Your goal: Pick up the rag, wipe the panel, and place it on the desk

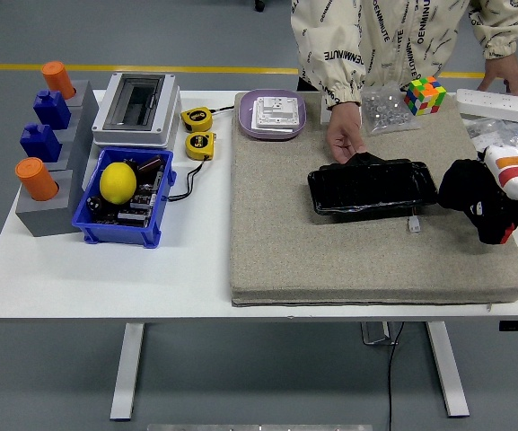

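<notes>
A glossy black panel (373, 187) lies flat on the beige mat (285, 242), right of its middle. A person's hand (343, 139) rests at the panel's far left corner, touching a small black fold (367, 159) that may be the rag; I cannot tell for sure. My right hand (470, 203), on a white and orange forearm with a black cloth-like mass at its end, hovers just right of the panel's right end, close to it. Its grip is not readable. The left arm is out of sight.
At the mat's far edge are a purple plate (248, 115) with a white switch, a bag of screws (384, 109) and a colour cube (425, 94). The person's other hand (503, 74) rests near a white power strip (501, 105). Left: blue bin (115, 229), tape measures (198, 131), grey box (137, 109).
</notes>
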### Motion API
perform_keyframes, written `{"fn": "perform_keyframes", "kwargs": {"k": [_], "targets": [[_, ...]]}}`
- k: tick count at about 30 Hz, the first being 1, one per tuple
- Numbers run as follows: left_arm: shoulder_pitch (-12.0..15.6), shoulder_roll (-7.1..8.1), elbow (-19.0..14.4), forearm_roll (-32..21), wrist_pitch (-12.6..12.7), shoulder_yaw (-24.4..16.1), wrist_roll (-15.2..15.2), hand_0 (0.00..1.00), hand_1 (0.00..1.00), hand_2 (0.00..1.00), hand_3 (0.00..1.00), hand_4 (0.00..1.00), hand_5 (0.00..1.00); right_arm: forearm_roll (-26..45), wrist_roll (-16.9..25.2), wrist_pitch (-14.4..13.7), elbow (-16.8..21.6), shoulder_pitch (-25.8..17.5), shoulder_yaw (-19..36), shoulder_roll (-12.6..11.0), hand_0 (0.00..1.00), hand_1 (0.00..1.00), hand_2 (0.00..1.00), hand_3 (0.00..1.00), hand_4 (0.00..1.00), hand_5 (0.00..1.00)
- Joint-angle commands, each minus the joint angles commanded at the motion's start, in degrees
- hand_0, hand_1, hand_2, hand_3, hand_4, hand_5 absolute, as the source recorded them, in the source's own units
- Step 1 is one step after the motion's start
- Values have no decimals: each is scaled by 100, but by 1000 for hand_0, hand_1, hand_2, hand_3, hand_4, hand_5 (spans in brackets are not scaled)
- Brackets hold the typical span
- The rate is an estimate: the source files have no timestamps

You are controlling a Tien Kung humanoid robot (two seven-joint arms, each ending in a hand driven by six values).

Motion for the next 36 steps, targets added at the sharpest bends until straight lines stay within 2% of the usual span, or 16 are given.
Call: {"fn": "perform_keyframes", "kwargs": {"k": [6,7,12,13,17,18,23,24,35,36], "targets": [[-2,5,1,12,1,-11,0,632,658,687,572,613,509,12,-10,105,1,16,53,-22,429,454,500,469,965,353],[-1,5,3,15,2,-17,0,632,658,687,572,613,509,21,-8,128,2,22,59,-25,472,498,537,490,990,376],[-8,1,3,21,1,-36,0,633,658,686,572,612,508,78,8,221,-8,55,87,-32,472,498,537,490,990,376],[-12,-1,1,22,1,-38,0,633,658,686,572,612,508,94,8,255,-15,60,93,-34,539,550,629,534,998,408],[-23,-8,-3,22,-2,-45,-1,633,658,686,572,612,508,153,13,345,-74,83,114,-40,539,550,629,534,998,408],[-24,-10,-2,22,-2,-48,-1,634,657,686,572,612,507,162,7,377,-88,89,122,-40,649,642,735,734,998,446],[-21,-14,6,25,-2,-65,1,634,657,686,572,612,507,297,-21,605,-147,121,175,-53,649,642,735,734,998,446],[-23,-12,6,27,-2,-67,1,635,658,686,572,613,507,321,-18,626,-149,124,187,-55,747,736,825,802,998,514],[-33,-13,3,31,-2,-82,-1,635,658,683,573,613,507,304,41,606,-61,167,399,-95,783,763,860,822,998,544],[-32,-13,3,31,-2,-83,-1,635,657,683,572,613,507,301,44,604,-57,170,416,-99,816,797,883,850,998,604]]}}
